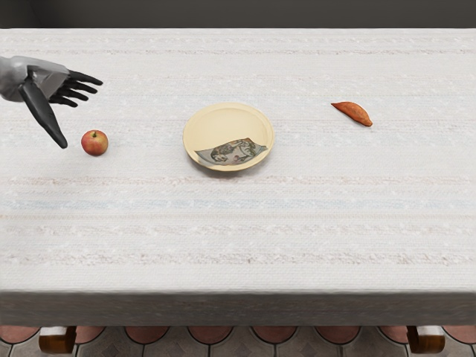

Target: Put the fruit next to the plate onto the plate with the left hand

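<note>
On the pale table (238, 238) the apple (94, 142) sits left of the plate (223, 123), apart from it. A sweet potato (352, 113) lies farther off on the right. Above and just left of the apple hangs the left hand (46, 88), fingers spread wide, holding nothing.

Open tabletop (145, 149) between apple (94, 142) and plate (223, 120)
</note>
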`<state>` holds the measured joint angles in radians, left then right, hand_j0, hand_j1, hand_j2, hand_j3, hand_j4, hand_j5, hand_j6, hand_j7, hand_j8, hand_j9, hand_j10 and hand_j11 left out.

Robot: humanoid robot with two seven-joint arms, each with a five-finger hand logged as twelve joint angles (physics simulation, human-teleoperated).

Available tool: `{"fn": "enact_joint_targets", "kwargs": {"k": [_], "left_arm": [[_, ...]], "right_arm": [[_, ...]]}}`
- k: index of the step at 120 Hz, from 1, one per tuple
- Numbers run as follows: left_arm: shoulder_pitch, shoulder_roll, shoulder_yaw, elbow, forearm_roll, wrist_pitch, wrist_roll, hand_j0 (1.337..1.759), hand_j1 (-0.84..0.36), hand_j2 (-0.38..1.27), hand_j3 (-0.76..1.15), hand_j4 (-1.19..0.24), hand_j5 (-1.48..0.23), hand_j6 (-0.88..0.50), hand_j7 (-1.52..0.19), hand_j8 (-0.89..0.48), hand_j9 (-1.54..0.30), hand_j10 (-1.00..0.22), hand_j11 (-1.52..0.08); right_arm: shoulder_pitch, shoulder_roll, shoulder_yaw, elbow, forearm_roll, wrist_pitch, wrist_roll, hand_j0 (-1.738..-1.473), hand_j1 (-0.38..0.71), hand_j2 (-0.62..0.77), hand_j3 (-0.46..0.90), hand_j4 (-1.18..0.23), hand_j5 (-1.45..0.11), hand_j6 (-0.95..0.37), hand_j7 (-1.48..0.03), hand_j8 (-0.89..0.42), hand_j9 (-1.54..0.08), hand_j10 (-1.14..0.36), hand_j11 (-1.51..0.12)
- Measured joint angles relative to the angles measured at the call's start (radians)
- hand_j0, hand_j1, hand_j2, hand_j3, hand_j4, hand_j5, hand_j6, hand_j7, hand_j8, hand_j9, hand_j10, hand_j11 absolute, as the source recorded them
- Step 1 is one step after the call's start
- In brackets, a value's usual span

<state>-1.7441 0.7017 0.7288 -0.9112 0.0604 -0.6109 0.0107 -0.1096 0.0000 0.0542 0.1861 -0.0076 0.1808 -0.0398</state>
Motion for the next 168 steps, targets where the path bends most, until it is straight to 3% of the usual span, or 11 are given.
{"fn": "enact_joint_targets", "kwargs": {"k": [60, 68, 75, 85, 103, 119, 127, 133, 138, 156, 168], "left_arm": [[-0.003, 0.008, 0.002, 0.019, 0.016, 0.000, 0.000, 1.658, 0.34, 0.00, 0.00, -0.01, -0.01, -0.01, -0.01, -0.01, -0.01, -0.01, -0.01], [-0.056, -0.038, 0.040, 0.041, 0.041, 0.000, 0.000, 1.658, 0.34, 0.00, 0.00, -0.01, -0.01, -0.01, -0.01, -0.01, -0.01, -0.01, -0.01], [-0.169, -0.176, 0.143, 0.039, 0.047, 0.000, -0.001, 1.658, 0.34, 0.00, 0.00, -0.01, -0.01, -0.01, -0.01, -0.01, -0.01, -0.01, -0.01], [-0.249, -0.318, 0.327, -0.055, 0.039, 0.034, -0.004, 1.658, 0.34, 0.00, 0.00, -0.01, -0.01, -0.01, -0.01, -0.01, -0.01, -0.01, -0.01], [-0.321, -0.354, 0.535, -0.395, -0.125, 0.490, -0.001, 1.658, 0.34, 0.00, 0.00, -0.01, -0.01, -0.01, -0.01, -0.01, -0.01, -0.01, -0.01], [-0.300, -0.361, 0.579, -0.493, -0.209, 0.743, -0.003, 1.658, 0.34, 0.00, 0.00, -0.01, -0.01, -0.01, -0.01, -0.01, -0.01, -0.01, -0.01], [-0.216, -0.361, 0.575, -0.456, -0.222, 0.783, -0.005, 1.658, 0.34, 0.00, 0.00, -0.01, -0.01, -0.01, -0.01, -0.01, -0.01, -0.01, -0.01], [-0.143, -0.390, 0.571, -0.394, -0.218, 0.795, -0.005, 1.658, 0.34, 0.00, 0.00, 0.00, -0.01, -0.01, -0.01, -0.01, -0.01, 0.00, -0.01], [-0.126, -0.400, 0.563, -0.336, -0.215, 0.781, -0.004, 1.658, 0.34, 0.00, 0.00, 0.00, -0.01, -0.01, -0.01, 0.00, -0.01, 0.00, -0.01], [-0.005, -0.425, 0.517, -0.067, -0.164, 0.524, -0.003, 1.658, 0.34, 0.00, 0.00, -0.01, -0.01, -0.01, -0.01, -0.01, -0.01, -0.01, -0.01], [0.020, -0.414, 0.501, 0.042, -0.149, 0.438, -0.004, 1.658, 0.34, 0.00, 0.00, 0.00, -0.01, -0.01, -0.01, -0.01, -0.01, 0.00, -0.01]], "right_arm": [[-0.001, 0.000, -0.008, -0.005, 0.000, -0.001, 0.000, -1.658, -0.34, 0.00, 0.00, -0.01, -0.01, -0.01, -0.01, -0.01, -0.01, -0.01, -0.01], [-0.001, 0.000, -0.008, -0.005, 0.000, -0.001, 0.000, -1.658, -0.34, 0.00, 0.00, -0.01, -0.01, -0.01, -0.01, -0.01, -0.01, -0.01, -0.01], [-0.001, 0.000, -0.008, -0.005, 0.000, -0.001, 0.000, -1.658, -0.34, 0.00, 0.00, -0.01, -0.01, -0.01, -0.01, -0.01, -0.01, -0.01, -0.01], [-0.001, 0.000, -0.008, -0.005, 0.000, -0.001, 0.000, -1.658, -0.34, 0.00, 0.00, -0.01, -0.01, -0.01, -0.01, -0.01, -0.01, -0.01, -0.01], [-0.001, 0.000, -0.008, -0.005, 0.000, -0.001, 0.000, -1.658, -0.34, 0.00, 0.00, -0.01, -0.01, -0.01, -0.01, -0.01, -0.01, -0.01, -0.01], [-0.001, 0.000, -0.008, -0.005, 0.000, -0.001, 0.000, -1.658, -0.34, 0.00, 0.00, -0.01, -0.01, -0.01, -0.01, -0.01, -0.01, -0.01, -0.01], [-0.001, 0.000, -0.008, -0.005, 0.000, -0.001, 0.000, -1.658, -0.34, 0.00, 0.00, -0.01, -0.01, -0.01, -0.01, -0.01, -0.01, -0.01, -0.01], [-0.001, 0.000, -0.008, -0.005, 0.000, -0.001, 0.000, -1.658, -0.34, 0.00, 0.00, -0.01, -0.01, -0.01, -0.01, -0.01, -0.01, -0.01, -0.01], [-0.001, 0.000, -0.008, -0.005, 0.000, -0.001, 0.000, -1.658, -0.34, 0.00, 0.00, -0.01, -0.01, -0.01, -0.01, -0.01, -0.01, -0.01, -0.01], [-0.001, 0.000, -0.008, -0.005, 0.000, -0.001, 0.000, -1.658, -0.34, 0.00, 0.00, -0.01, -0.01, -0.01, -0.01, -0.01, -0.01, -0.01, -0.01], [-0.001, 0.000, -0.008, -0.005, 0.000, -0.001, 0.000, -1.658, -0.34, 0.00, 0.00, -0.01, -0.01, -0.01, -0.01, -0.01, -0.01, -0.01, -0.01]]}}
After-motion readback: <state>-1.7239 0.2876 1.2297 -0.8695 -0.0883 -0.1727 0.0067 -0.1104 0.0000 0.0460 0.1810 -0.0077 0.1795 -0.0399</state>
